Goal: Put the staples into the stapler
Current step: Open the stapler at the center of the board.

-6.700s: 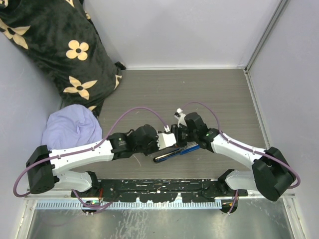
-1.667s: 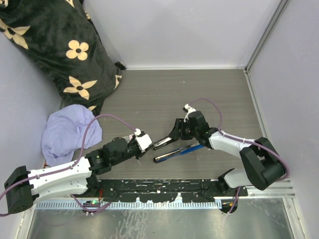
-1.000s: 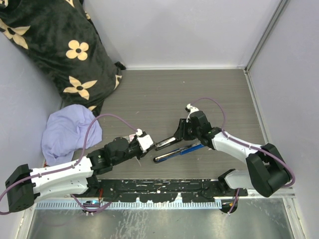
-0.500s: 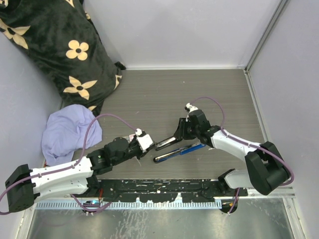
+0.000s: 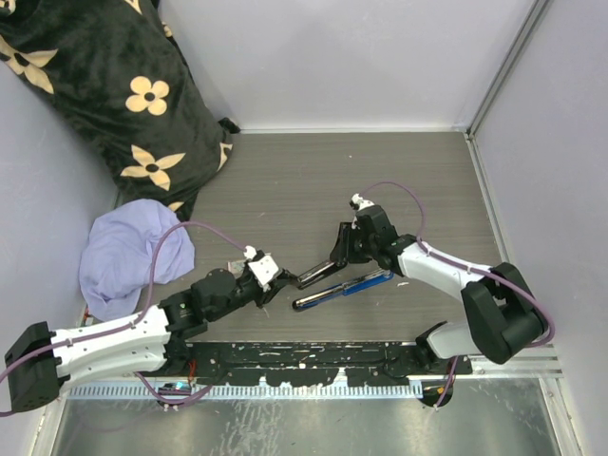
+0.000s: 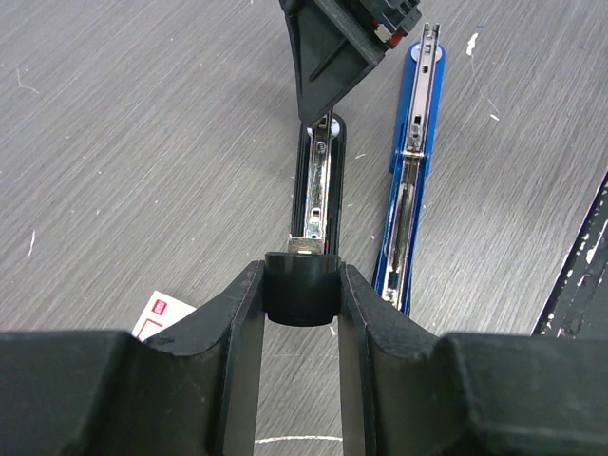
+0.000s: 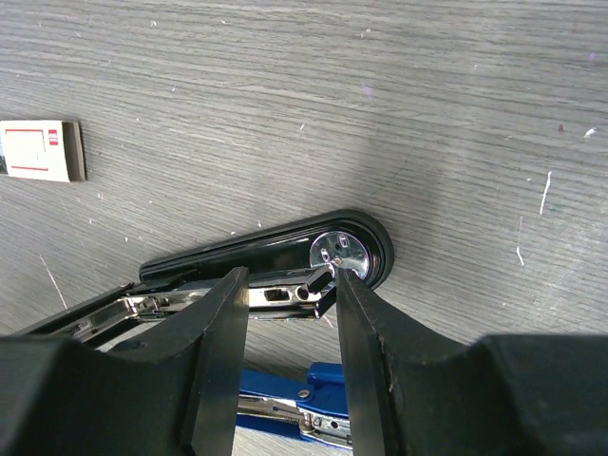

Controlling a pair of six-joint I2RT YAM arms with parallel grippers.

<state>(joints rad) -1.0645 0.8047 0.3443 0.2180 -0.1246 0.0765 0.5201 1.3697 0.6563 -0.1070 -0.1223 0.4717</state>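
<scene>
Two claws are flanking a black stapler (image 6: 318,190) that is lying with its metal rail showing, toward the middle of the bench's (image 5: 285,180) near edge. A blue stapler (image 6: 410,180) is lying open just beside it, on the side toward that edge. The left claw (image 6: 300,280) is pinching the black stapler's near end between both fingers. The right claw (image 7: 290,285) is straddling the front end, though whether its fingers are pressing cannot be told. The staples (image 7: 43,150), a small white box with a red label, are lying flat on the bench just beside the left claw, touching neither stapler.
</scene>
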